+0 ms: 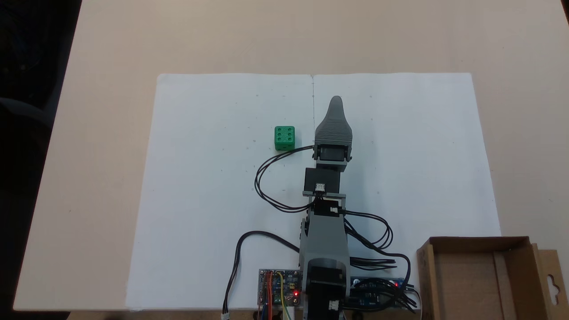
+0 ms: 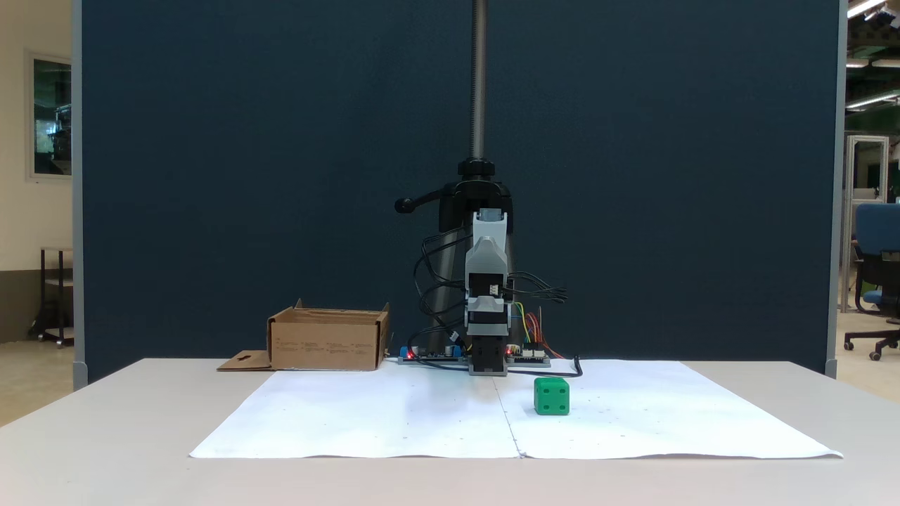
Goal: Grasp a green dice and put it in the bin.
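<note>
The green dice (image 1: 284, 138) sits on the white paper, a six-pip face up, a short way left of my gripper (image 1: 335, 101) in a fixed view from above. Seen from the front, the dice (image 2: 551, 396) lies right of and nearer than the gripper (image 2: 489, 365). The gripper is held raised over the paper, just right of the centre seam as seen from above, apart from the dice. One grey jaw covers the other from above, so the gap is hidden. The bin (image 1: 462, 284), an empty brown cardboard box, stands beside the arm's base; from the front, the bin (image 2: 327, 346) is at the left.
White paper sheets (image 1: 400, 133) cover the beige table (image 1: 111, 66). Black cables (image 1: 266, 186) loop left of the arm, close to the dice. Circuit boards (image 1: 280, 286) lie at the arm's base. A dark pole and clamp (image 2: 478, 190) rise behind the arm.
</note>
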Action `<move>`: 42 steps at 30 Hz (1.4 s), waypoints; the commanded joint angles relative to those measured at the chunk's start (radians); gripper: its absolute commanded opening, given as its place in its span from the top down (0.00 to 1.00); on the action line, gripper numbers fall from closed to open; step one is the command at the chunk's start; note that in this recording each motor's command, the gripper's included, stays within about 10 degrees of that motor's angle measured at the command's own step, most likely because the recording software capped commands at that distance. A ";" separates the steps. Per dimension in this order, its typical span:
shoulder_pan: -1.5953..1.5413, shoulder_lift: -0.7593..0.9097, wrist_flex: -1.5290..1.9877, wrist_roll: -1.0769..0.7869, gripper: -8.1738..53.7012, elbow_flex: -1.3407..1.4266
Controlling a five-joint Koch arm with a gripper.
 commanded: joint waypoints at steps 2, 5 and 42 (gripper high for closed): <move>-0.141 0.115 0.025 -0.043 0.17 0.074; -0.141 0.114 0.025 -0.043 0.17 0.074; -0.129 0.114 0.155 -0.049 0.16 0.075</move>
